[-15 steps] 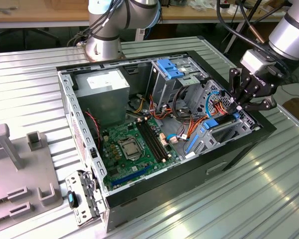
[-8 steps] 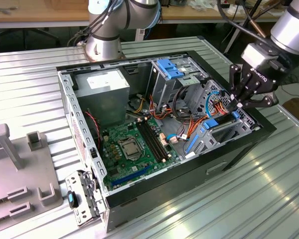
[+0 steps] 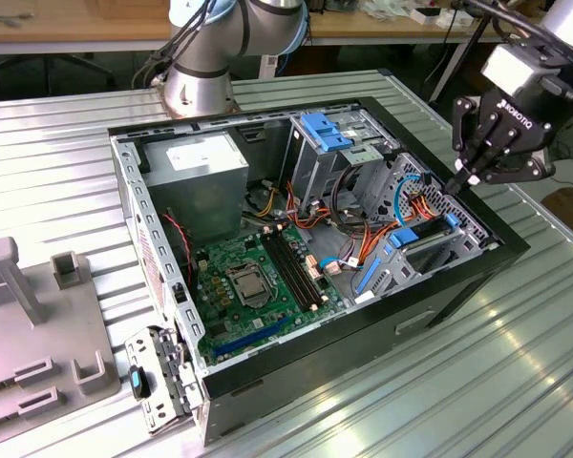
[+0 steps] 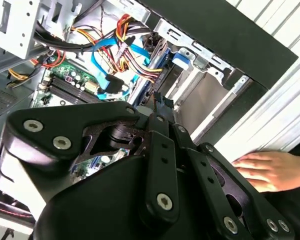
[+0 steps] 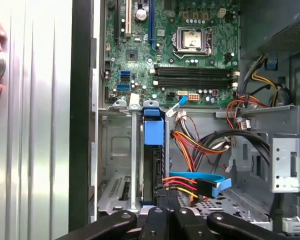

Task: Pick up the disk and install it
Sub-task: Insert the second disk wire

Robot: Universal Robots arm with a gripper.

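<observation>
**Disk seated in the case's corner bay, closed gripper above it**

Table [image 3: 516,382]: ribbed metal surface carrying everything in the exterior view. Grey plastic fixtures [image 3: 38,324] sit on it at the exterior view's left.

Computer case [image 3: 458,286]: black tower lying on its side, side panel off, interior exposed. Grey power supply box [image 3: 196,176] in the far corner, green motherboard [image 3: 258,281] on the floor of the case with its memory slots and processor socket visible. Tall metal drive cage [image 3: 339,162] at the far side, topped by a blue plastic bracket [image 3: 323,129]. Bundles of orange, red and yellow wires and thin blue cables [image 3: 411,186] run between the cage and the near corner.

Arm: its base [image 3: 199,81] stands on the table behind the case; the wrist comes in from the exterior view's upper right.

Gripper [image 3: 456,186]: black linkage fingers drawn together to a narrow tip, nothing held between them. The tip hangs just over the case's edge at the exterior view's right, directly above the corner bay. In both wrist views the finger links [image 4: 160,150] fill the foreground, pressed close together.

Disk [image 5: 153,150]: standing on edge inside the metal corner bay, dark body between the bay's rails, its blue carrier tab at the end nearest the motherboard. In the exterior view it shows as a dark slab with blue ends [image 3: 425,239], below the gripper tip and apart from it.

A person's hand [image 4: 267,170] rests on the table just outside the case wall.
</observation>
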